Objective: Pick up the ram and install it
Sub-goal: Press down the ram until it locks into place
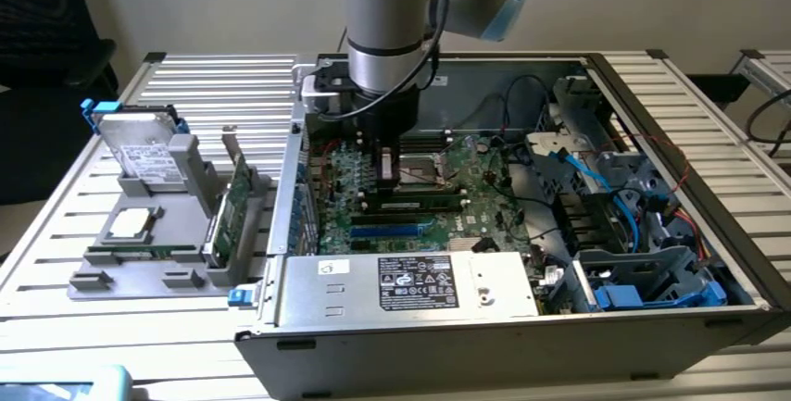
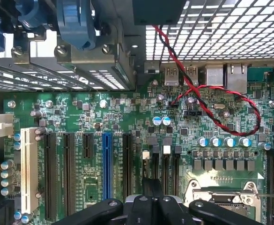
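Observation:
The ram (image 1: 414, 203), a long narrow green stick with dark chips, stands seated in a memory slot of the motherboard (image 1: 370, 188) inside the open computer case. My gripper (image 1: 389, 171) hangs just behind that slot, beside the CPU socket (image 1: 427, 168), a little above the board. It is shut, with its dark fingers (image 2: 151, 199) pressed together and nothing visible between them. In the wrist view the fingers hover over the motherboard (image 2: 127, 122) next to the CPU socket (image 2: 225, 194), with the expansion slots (image 2: 106, 168) spread beside them.
The case walls (image 1: 296, 142) and the power supply (image 1: 414, 282) box in the board. Blue cables and drive bays (image 1: 618, 234) fill the exterior view's right. A grey fixture (image 1: 136, 276) on the exterior view's left holds a hard drive (image 1: 133, 153), a CPU (image 1: 130, 225), a green expansion card (image 1: 229, 211) and a thin green stick (image 1: 124, 251).

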